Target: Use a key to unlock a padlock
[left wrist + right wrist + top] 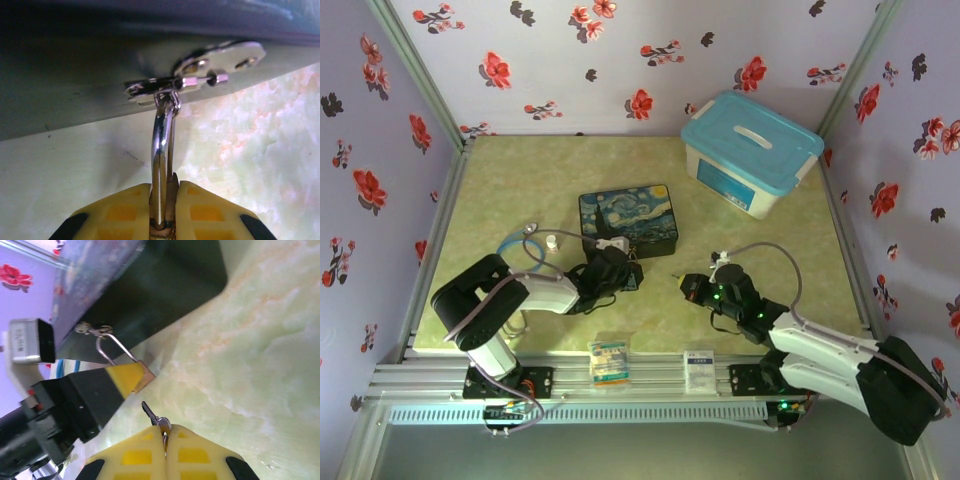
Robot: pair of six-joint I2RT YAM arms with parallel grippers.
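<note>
In the left wrist view the brass padlock (171,196) is clamped between my left gripper's (164,212) yellow fingers. Its silver shackle (161,145) runs up through the clasp (200,77) on the dark tin's front wall. From the right wrist view, the padlock's brass body (145,376) sticks out of the left gripper's yellow fingertip (122,376). The small dark key (151,414) is pinched in my right gripper (165,434), its blade pointing at the padlock a short gap away. From above, the left gripper (620,270) and right gripper (682,284) face each other in front of the Starry Night tin (628,218).
A clear box with a blue lid (750,150) stands at the back right. A small white cylinder (552,241) and a blue cable loop (510,245) lie left of the tin. Two small packets (608,358) (699,368) rest on the front rail.
</note>
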